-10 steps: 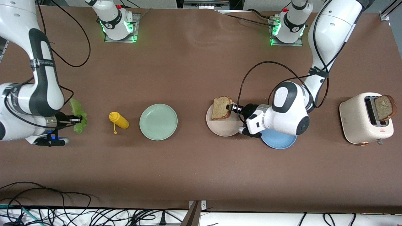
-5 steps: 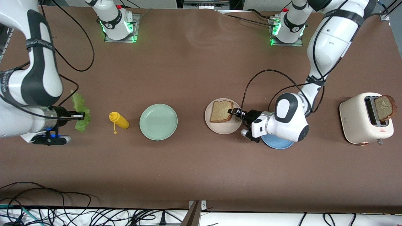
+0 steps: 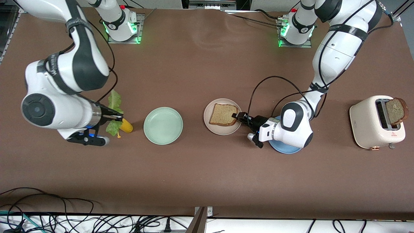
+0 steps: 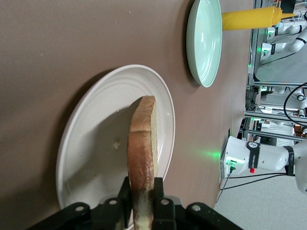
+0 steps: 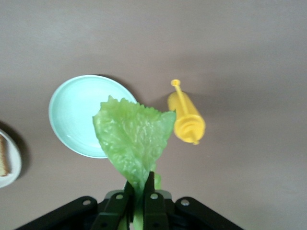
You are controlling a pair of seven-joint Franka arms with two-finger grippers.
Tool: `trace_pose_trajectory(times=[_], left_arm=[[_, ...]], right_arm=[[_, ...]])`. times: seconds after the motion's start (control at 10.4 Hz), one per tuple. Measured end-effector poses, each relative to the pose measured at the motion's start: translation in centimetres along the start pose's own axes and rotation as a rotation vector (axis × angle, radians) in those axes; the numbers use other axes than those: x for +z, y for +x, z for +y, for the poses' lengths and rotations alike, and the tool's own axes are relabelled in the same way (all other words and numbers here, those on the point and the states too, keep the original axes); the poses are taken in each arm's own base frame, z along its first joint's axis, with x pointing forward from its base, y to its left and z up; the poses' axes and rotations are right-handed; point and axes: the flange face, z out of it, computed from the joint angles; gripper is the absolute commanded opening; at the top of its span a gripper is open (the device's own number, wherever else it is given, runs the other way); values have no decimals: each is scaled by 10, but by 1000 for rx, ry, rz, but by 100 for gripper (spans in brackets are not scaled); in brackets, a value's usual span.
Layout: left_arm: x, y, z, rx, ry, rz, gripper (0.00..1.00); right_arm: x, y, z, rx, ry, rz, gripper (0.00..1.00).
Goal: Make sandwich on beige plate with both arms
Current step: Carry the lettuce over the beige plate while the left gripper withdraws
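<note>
Centre frame, the beige plate (image 3: 222, 116) carries one bread slice (image 3: 222, 114) tilted, one edge raised; the left gripper (image 3: 238, 116) sits at its edge, fingers alongside the crust, grip uncertain; a second slice (image 3: 396, 111) stands in the toaster (image 3: 376, 121); mid-left, the right gripper (image 3: 117, 118), clamped on the single lettuce leaf (image 3: 113, 113), is over the yellow bottle (image 3: 126, 126), the plate lying toward the left arm's end of the tabletop (image 3: 207, 168); three plates total.

blue plate (image 3: 284, 149): mostly hidden under the left arm's wrist
yellow squeeze bottle (image 3: 126, 126): partly covered by the lettuce leaf (image 3: 114, 111)
beige plate (image 5: 10, 163): cut off by the right wrist view's edge
</note>
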Motion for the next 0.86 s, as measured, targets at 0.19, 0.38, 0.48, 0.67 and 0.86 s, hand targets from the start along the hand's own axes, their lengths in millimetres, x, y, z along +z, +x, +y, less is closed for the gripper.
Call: trace_pose_trajectory(times=[0.19, 0.38, 0.48, 0.67, 0.86], left_arm=[[-16, 8, 8, 22, 20, 31, 100], [-44, 11, 24, 72, 102, 33, 100], [-62, 10, 32, 90, 161, 32, 100], [-118, 4, 48, 89, 333, 32, 100], [-176, -10, 78, 42, 538, 27, 100]], right_arm=[[1, -3, -31, 45, 23, 59, 0], [10, -9, -70, 130, 58, 108, 0], [15, -11, -89, 174, 85, 130, 0], [32, -17, -131, 251, 147, 165, 0], [53, -22, -171, 314, 213, 202, 0]])
